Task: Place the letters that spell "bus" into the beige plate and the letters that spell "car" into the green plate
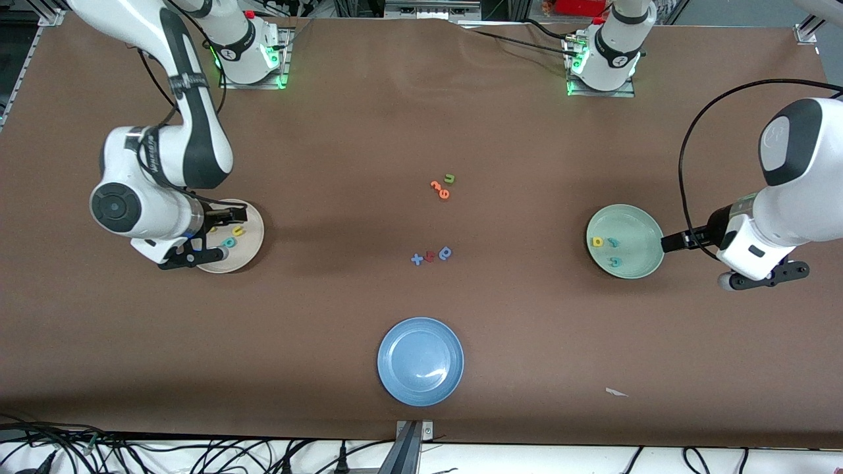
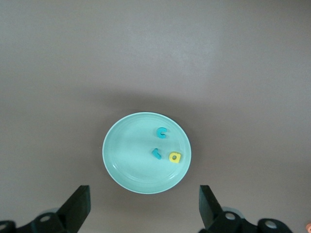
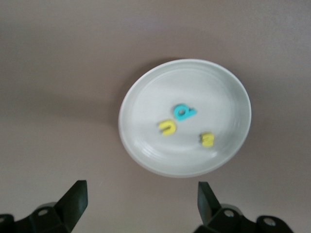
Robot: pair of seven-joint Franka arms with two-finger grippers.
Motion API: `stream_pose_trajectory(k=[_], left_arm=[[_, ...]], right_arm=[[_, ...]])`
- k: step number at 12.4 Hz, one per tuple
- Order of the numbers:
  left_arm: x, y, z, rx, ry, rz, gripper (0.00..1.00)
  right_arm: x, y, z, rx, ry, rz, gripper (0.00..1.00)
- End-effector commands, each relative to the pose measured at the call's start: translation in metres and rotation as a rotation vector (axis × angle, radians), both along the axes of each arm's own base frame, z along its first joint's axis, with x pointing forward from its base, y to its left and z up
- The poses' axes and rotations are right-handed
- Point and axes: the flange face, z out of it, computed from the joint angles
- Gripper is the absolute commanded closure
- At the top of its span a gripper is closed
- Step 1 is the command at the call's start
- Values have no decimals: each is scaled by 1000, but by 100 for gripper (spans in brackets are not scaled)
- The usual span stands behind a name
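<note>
While both arms hover with jaws apart and empty, the teal b [image 3: 184, 111], yellow u [image 3: 167, 127] and yellow s [image 3: 207, 140] lie in the beige plate [image 1: 253, 250]; the teal c [image 2: 162, 132], teal r [image 2: 156, 154] and yellow a [image 2: 174, 157] sit in the green plate [image 1: 642, 220]. Such foam letters look light and soft, best pinched across their flat edges. Only the front view shows the right gripper [image 1: 214, 234] over the beige plate, the left gripper [image 1: 767, 273] beside the green one, and the blue plate [image 1: 388, 368] on the worktop [image 1: 329, 131].

Letters [image 1: 230, 237] in both plates [image 1: 649, 263]
</note>
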Motion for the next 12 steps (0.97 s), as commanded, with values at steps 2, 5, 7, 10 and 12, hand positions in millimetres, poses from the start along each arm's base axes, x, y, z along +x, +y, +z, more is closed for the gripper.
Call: stream_pose_trajectory(k=[2, 5, 7, 10, 12], left_arm=[[-11, 13, 27, -48, -44, -45, 3], [-26, 6, 43, -48, -91, -16, 4], [-45, 0, 48, -42, -140, -29, 4], [-49, 2, 58, -38, -188, -31, 0], [-41, -5, 52, -40, -183, -76, 0]], right_arm=[[5, 44, 70, 12, 46, 82, 0], [-4, 49, 104, 78, 10, 104, 0], [-17, 38, 101, 120, 39, 94, 0], [-40, 24, 97, 20, 17, 58, 0], [-60, 7, 104, 0, -93, 24, 0]])
